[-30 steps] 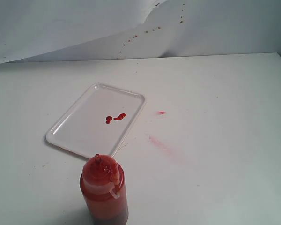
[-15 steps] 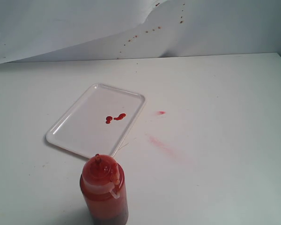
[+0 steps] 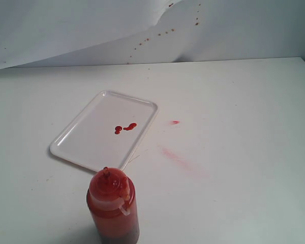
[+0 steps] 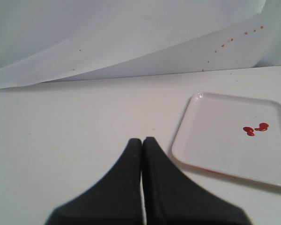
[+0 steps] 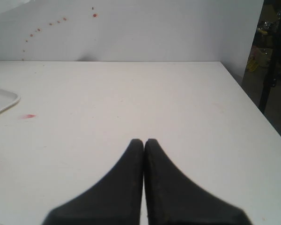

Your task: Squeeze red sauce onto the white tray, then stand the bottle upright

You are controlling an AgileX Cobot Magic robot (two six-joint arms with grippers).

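Bottle (image 3: 113,208) upright nr tray (image 3: 89,140) near rim — table (image 3: 239,107) runs wide rt.

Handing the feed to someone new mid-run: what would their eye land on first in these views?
The red bottle stands upright at the near edge of the table, just in front of the white tray. A few glossy blobs of red sauce sit near the tray's middle, and a pale pink smear marks the table to its right. The left gripper and right gripper are shut, holding nothing.
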